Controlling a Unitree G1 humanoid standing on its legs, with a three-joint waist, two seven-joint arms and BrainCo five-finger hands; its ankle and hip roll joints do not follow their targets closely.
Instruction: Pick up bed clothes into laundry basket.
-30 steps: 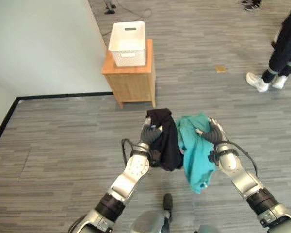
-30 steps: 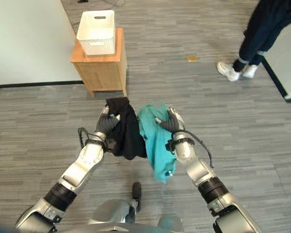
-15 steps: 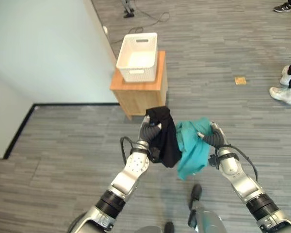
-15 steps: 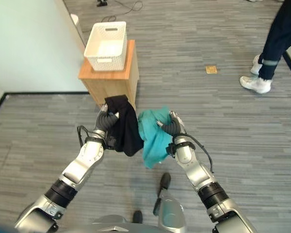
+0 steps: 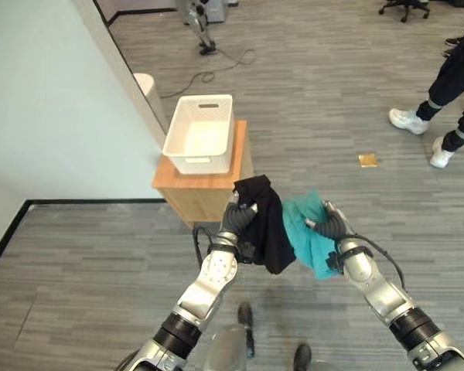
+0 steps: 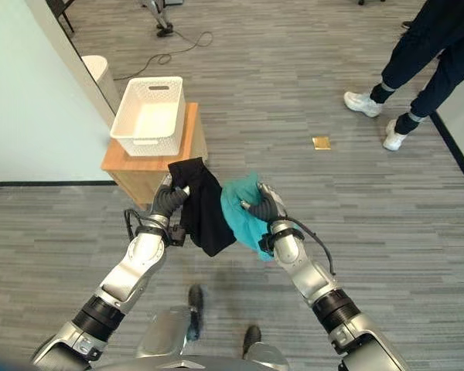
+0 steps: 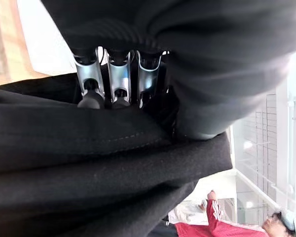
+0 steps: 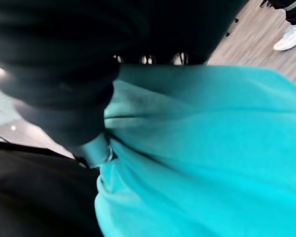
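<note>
Cloth hangs from both raised hands: the left hand [image 5: 236, 217] curls its fingers [image 7: 119, 81] round a black garment [image 5: 267, 224], as its wrist view shows close up; the right hand [image 5: 329, 227] grips a teal garment [image 5: 309, 239] just beside it, fingers buried in fabric in its wrist view; ahead, the white laundry basket [image 5: 200, 133] sits on a wooden cabinet [image 5: 201, 193]; a person's legs [image 6: 417, 54] stand at the far right.

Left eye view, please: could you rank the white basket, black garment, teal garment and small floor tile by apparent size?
1. white basket
2. black garment
3. teal garment, nearly alike; both nearer the camera
4. floor tile
</note>
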